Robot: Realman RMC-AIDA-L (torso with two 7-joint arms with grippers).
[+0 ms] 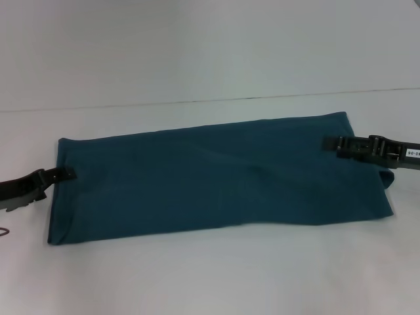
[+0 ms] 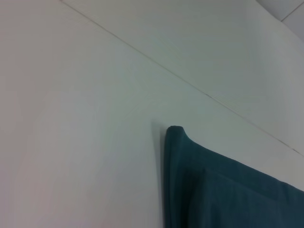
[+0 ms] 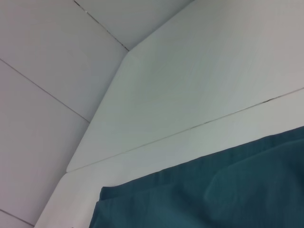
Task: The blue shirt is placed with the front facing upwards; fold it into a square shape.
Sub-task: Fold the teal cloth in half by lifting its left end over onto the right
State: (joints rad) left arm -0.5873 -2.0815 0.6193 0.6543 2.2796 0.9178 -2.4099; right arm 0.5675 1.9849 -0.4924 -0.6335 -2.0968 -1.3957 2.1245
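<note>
The blue shirt [image 1: 216,177] lies on the white table as a long, plain teal strip running left to right, with no lettering showing. My left gripper [image 1: 67,174] reaches in from the left and is open at the shirt's left end. My right gripper [image 1: 328,143] comes in from the right and is open above the shirt's right end near its far corner. The left wrist view shows a slightly raised corner of the shirt [image 2: 228,190]. The right wrist view shows a layered edge of the shirt [image 3: 213,194].
The white table [image 1: 197,275] extends on all sides of the shirt, with a thin seam line [image 1: 197,102] running across behind it. A small dark object [image 1: 4,231] peeks in at the left edge of the head view.
</note>
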